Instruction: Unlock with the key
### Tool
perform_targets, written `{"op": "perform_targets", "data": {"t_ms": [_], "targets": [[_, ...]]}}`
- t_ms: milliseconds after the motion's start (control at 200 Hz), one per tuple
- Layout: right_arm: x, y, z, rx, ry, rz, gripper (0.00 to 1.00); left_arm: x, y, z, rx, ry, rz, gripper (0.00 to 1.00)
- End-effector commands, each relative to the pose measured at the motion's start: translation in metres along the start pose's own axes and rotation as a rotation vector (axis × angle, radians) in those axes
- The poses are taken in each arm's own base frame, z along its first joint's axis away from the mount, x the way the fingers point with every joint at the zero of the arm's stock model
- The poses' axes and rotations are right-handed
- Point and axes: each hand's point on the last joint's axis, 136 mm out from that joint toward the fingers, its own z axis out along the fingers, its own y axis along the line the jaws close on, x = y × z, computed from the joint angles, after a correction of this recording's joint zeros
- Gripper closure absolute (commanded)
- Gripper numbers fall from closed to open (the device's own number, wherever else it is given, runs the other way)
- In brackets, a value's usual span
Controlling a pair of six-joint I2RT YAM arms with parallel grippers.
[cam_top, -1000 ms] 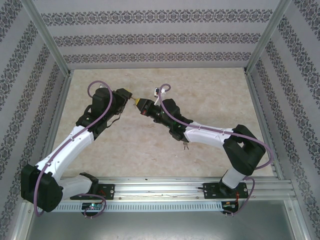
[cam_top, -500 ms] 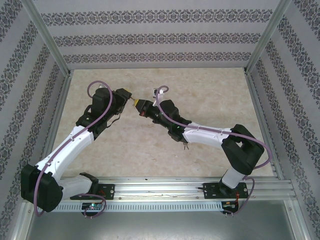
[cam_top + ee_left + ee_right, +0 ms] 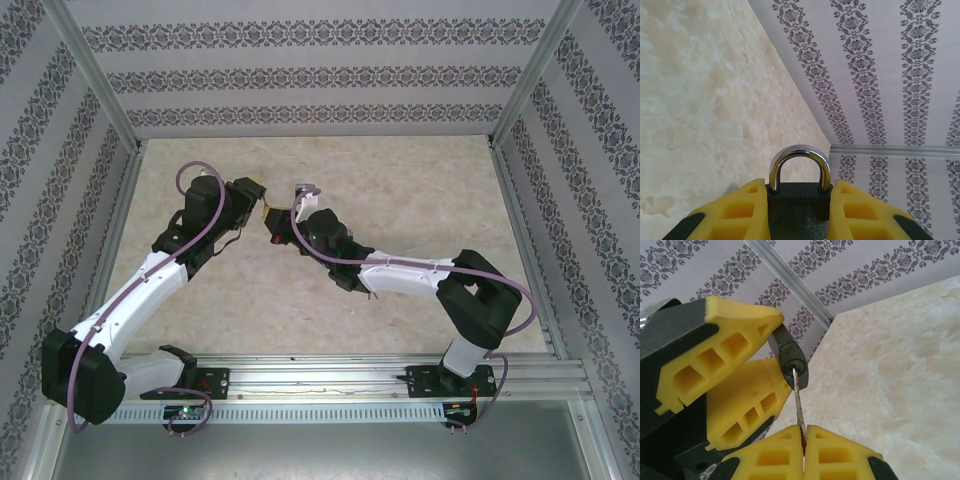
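Overhead, the padlock [image 3: 266, 209] was seen held between the two arms, with the pale marbled table [image 3: 420, 200] spread beneath and around it. The left gripper [image 3: 254, 194] was positioned on the left of the padlock. The right gripper [image 3: 277, 226] was positioned on its right, just beside it.

From the left wrist, the black body of the padlock was seen clamped between the two yellow fingers [image 3: 737, 215] of the left gripper, with one finger pressed against each flank of the body. The chrome shackle [image 3: 800, 162] was pointed away from the gripper and was seated in the body at both legs, so it was closed. Beyond the shackle, the patterned wall [image 3: 880, 75] was visible.

From the right wrist, the yellow tips of the right gripper were seen pressed together on the key [image 3: 798, 400], with only a thin seam left between them. The head of the key was hidden inside that seam, and the narrow metal blade was extended from it toward the padlock. The tip of the blade was placed at the keyhole [image 3: 792, 371] in the bottom end of the padlock, opposite the shackle. How far the blade was entered into the keyhole could not be determined.
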Motion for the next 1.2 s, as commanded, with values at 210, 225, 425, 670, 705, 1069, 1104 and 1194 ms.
{"op": "perform_targets", "data": {"t_ms": [210,225,425,670,705,1069,1104,1194], "targets": [[-0.043,0.026,-0.019,-0.071,-0.123,-0.002,1.0,0.031,-0.012,-0.008,0.028,0.128,0.028,1.0],[-0.043,0.025,-0.021,-0.068,-0.122,-0.002,1.0,0.031,-0.012,-0.008,0.029,0.127,0.029,1.0],[-0.046,0.019,-0.03,-0.061,-0.085,0.017,1.0,0.031,-0.008,-0.007,0.018,0.127,0.04,1.0],[-0.034,0.014,-0.039,-0.079,0.026,0.016,1.0,0.028,-0.004,-0.007,0.007,0.116,0.048,1.0],[-0.031,0.011,-0.043,-0.075,0.048,0.013,1.0,0.028,-0.002,-0.007,0.002,0.114,0.051,1.0],[0.021,-0.014,-0.075,-0.004,0.472,0.021,1.0,0.031,-0.003,-0.01,-0.047,0.166,0.142,1.0],[0.026,-0.015,-0.075,0.0,0.513,0.025,1.0,0.032,-0.002,-0.009,-0.053,0.173,0.148,1.0],[0.038,-0.016,-0.072,0.006,0.599,0.035,1.0,0.034,-0.004,-0.01,-0.051,0.187,0.163,1.0]]}}
